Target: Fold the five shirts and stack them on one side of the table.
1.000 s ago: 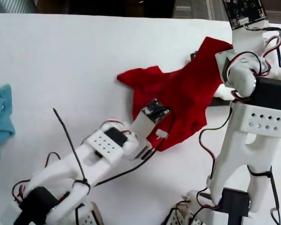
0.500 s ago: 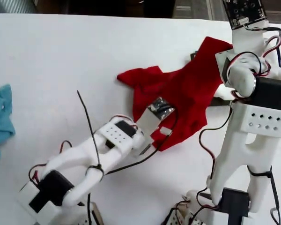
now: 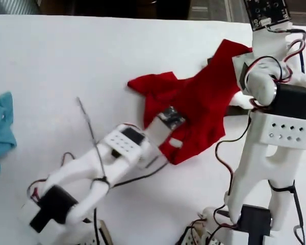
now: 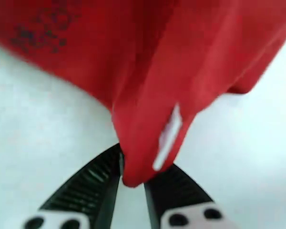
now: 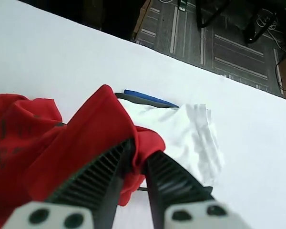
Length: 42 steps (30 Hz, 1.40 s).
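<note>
Red shirt (image 3: 199, 104) — left claw (image 4: 132, 177), right claw (image 5: 137, 155)

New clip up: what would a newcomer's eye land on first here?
The red shirt spreads across the right half of the white table, held at two ends. The left gripper is shut on its near edge and the right gripper on its far end. A crumpled blue shirt lies alone at the table's left edge.
</note>
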Each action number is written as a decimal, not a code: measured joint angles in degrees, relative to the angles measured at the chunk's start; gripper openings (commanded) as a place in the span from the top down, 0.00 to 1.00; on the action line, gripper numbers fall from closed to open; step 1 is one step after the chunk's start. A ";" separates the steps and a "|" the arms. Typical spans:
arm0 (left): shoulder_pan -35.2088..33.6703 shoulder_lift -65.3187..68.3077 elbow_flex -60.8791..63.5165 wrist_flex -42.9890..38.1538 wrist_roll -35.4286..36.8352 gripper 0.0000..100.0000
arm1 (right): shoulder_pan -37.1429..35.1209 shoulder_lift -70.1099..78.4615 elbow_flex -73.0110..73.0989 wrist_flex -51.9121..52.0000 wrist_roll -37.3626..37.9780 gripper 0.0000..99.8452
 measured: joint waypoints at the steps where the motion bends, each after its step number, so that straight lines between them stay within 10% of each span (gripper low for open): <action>1: -2.11 -1.85 0.00 1.32 -1.23 0.97 | -0.70 0.09 0.00 -0.62 -1.41 0.98; 21: -42.02 -26.55 -35.96 33.58 -29.19 0.97 | -21.63 6.24 -16.62 -13.27 -13.80 0.98; 30: -45.36 -27.16 -51.16 41.41 -31.74 0.97 | -22.86 6.33 -21.10 -5.71 -14.15 0.98; 42: -50.20 -27.52 -42.11 48.44 -38.15 0.97 | -26.81 6.42 2.29 7.03 -14.07 0.98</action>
